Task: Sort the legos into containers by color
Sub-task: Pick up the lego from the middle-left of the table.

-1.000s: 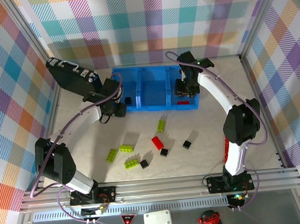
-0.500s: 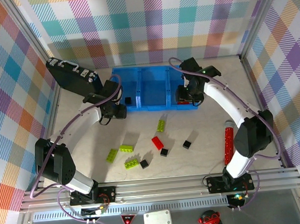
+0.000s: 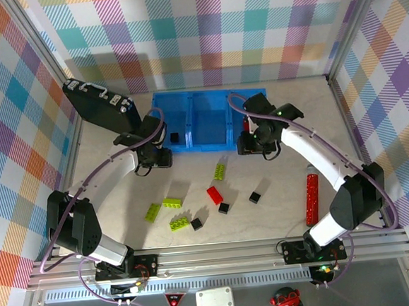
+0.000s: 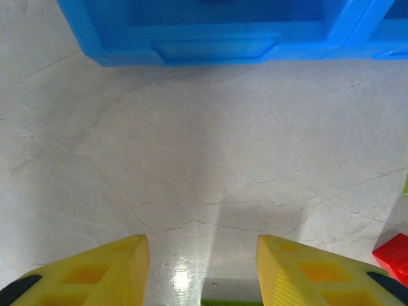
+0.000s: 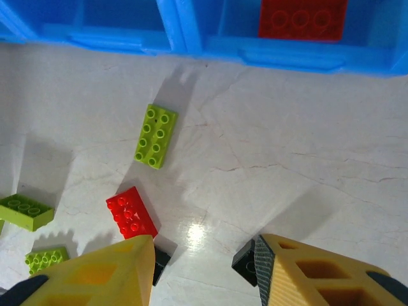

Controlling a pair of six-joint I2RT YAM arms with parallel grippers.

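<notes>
Three blue containers [image 3: 200,147]: black cube [image 3: 174,137] left, red brick [image 5: 303,19] right; left end effector [image 4: 201,255], right end effector [image 5: 205,255] ajar.

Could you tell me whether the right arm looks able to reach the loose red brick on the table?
Probably yes: the right gripper hangs open and empty near the red brick, which lies flat with nothing over it.

Loose legos [image 3: 214,195] lie on the table [image 3: 284,171] before the containers [image 3: 203,148].
</notes>
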